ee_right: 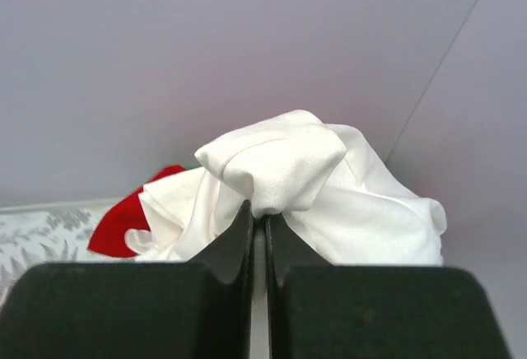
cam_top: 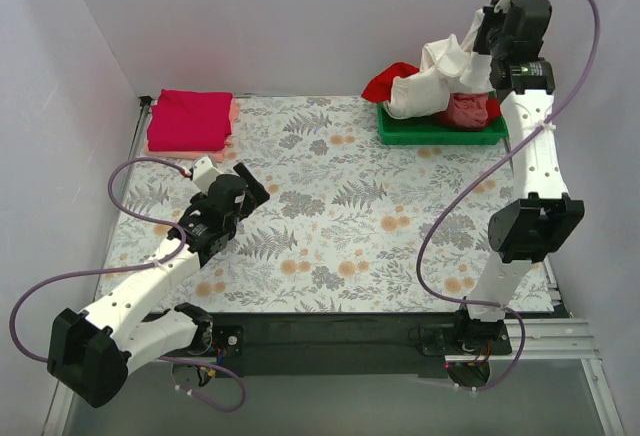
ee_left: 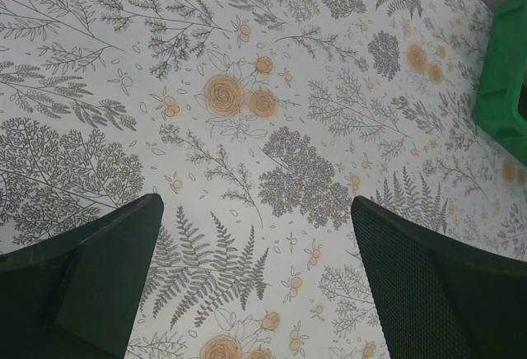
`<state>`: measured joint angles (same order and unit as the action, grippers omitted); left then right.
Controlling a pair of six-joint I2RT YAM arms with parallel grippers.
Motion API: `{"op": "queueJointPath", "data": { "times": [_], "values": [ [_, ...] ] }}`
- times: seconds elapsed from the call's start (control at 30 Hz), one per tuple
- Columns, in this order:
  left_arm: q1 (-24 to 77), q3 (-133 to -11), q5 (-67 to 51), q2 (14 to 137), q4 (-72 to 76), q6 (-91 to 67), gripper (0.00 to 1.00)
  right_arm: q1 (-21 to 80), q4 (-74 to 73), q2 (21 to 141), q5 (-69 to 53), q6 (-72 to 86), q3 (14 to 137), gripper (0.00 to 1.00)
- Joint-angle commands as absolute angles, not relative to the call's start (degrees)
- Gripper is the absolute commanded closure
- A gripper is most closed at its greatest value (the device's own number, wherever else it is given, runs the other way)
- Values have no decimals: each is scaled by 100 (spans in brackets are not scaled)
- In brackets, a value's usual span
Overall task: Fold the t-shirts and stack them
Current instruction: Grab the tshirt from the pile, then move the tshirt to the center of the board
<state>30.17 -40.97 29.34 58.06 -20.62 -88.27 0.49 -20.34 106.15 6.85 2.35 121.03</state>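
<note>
— What is closest in the right wrist view?

— The two black fingers of the right gripper (ee_right: pixel 257 211). They are pressed almost together and pinch a bunched fold of the white t-shirt (ee_right: pixel 280 161).

— Where is this t-shirt?

— It is at the far right corner of the table, raised above the green tray (cam_top: pixel 440 134). The upper part hangs from the gripper and the lower part rests on the heap in the tray. I cannot see a print on it from here.

— What is around it?

— A red t-shirt (cam_top: pixel 385 81) lies behind and to the left of it, partly over the edge of the tray. A dark pink t-shirt (cam_top: pixel 470 111) lies crumpled in the tray, just under the white one.

— And the other t-shirts?

— A crimson t-shirt (cam_top: pixel 190 119) lies folded at the far left corner, on top of a pale pink t-shirt (cam_top: pixel 234 116); only a strip of the pink one shows.

— What about the left gripper (ee_left: pixel 255 211)?

— Its fingers are spread wide and hold nothing. It hangs over the flowered table cover (cam_top: pixel 340 216), on the left side, well apart from both groups of t-shirts.
</note>
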Motion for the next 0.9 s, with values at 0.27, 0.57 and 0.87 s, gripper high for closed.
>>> {"op": "queueJointPath", "data": {
  "times": [0.27,0.57,0.87],
  "values": [
    [3015,-4148,2892,5537,-2224,-8789,2,53,-782,9264,-386,658,12489,99],
    [3015,-4184,2629,5581,-2224,-8824,2,219,-563,8702,-2916,1933,12147,99],
    [3015,-4254,2373,5247,-2390,-9087,2,2556,-177,8358,-3218,1731,12208,99]
  ]
}}
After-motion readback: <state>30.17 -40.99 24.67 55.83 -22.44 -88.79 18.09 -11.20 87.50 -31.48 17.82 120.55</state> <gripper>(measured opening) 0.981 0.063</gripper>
